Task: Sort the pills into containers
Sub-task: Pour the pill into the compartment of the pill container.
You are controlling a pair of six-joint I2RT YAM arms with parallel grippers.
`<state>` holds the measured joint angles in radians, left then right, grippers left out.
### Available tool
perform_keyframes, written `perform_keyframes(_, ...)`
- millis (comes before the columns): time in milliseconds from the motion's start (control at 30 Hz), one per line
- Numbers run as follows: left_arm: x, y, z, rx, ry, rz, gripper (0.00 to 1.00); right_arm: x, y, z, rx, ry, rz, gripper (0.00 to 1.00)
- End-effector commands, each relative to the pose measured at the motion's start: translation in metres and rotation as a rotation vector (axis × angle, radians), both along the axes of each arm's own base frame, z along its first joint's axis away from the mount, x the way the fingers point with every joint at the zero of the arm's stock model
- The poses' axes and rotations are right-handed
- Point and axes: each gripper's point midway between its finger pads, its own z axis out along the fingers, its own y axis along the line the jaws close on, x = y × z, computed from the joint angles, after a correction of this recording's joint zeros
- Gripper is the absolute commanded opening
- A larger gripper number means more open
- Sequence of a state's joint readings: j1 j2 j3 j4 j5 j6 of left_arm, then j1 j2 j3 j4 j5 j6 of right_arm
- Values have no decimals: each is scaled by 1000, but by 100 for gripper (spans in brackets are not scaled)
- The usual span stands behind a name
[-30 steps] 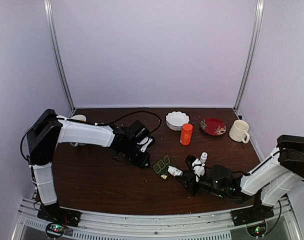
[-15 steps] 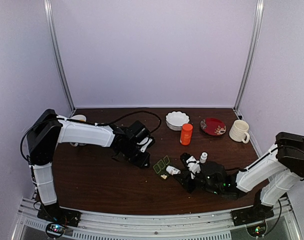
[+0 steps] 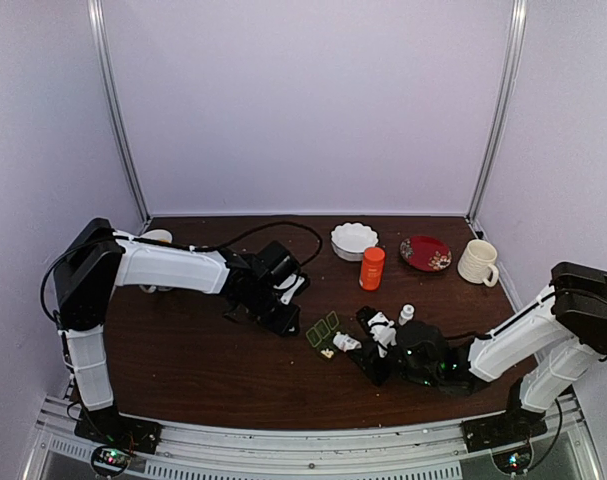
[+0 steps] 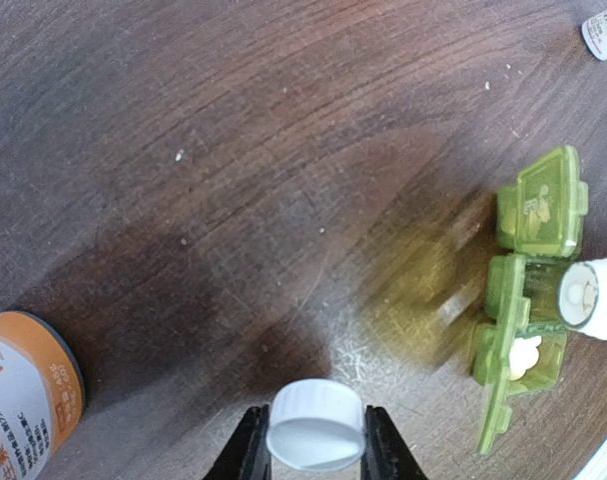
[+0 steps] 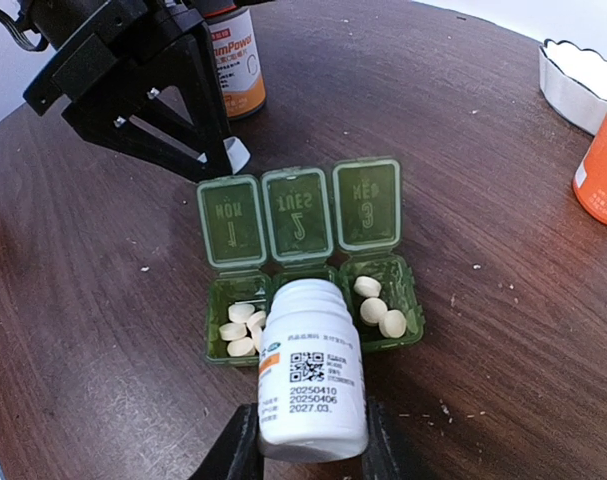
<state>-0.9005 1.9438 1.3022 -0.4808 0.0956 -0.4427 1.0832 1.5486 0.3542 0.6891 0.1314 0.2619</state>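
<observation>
Pills (image 5: 373,303) in green cells (image 5: 398,342), dark wood table (image 5: 103,330), pale walls (image 3: 303,100); L gripper (image 4: 314,440) pinches cap (image 4: 315,425), R gripper (image 5: 308,440) bottle (image 5: 311,350).

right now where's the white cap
The white cap is pinched in the left claw, bottom centre of the left wrist view, green pill box to its right.

table (image 3: 183,370): dark brown wood grain | back wall (image 3: 303,100): plain pale lilac, behind table | side walls (image 3: 33,150): same colour, flanking table | posts (image 3: 118,120): metal, at table's back corners | rail (image 3: 303,440): metal, along table's near edge | light: soft, even
</observation>
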Motion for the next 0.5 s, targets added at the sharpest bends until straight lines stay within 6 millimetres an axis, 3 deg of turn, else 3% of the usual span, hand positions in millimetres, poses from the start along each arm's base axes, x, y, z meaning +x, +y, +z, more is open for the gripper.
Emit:
perform_keyframes(0,2,-10,6,-23,-13,-25,0,4,0,4,22,-8,-17,0)
perform_keyframes(333,3,-10,7,-25,-13,-28,0,3,0,8,16,-10,-5,0)
perform_keyframes(467,3,-10,8,-24,-15,-30,0,0,-1,20,81,-35,5,0)
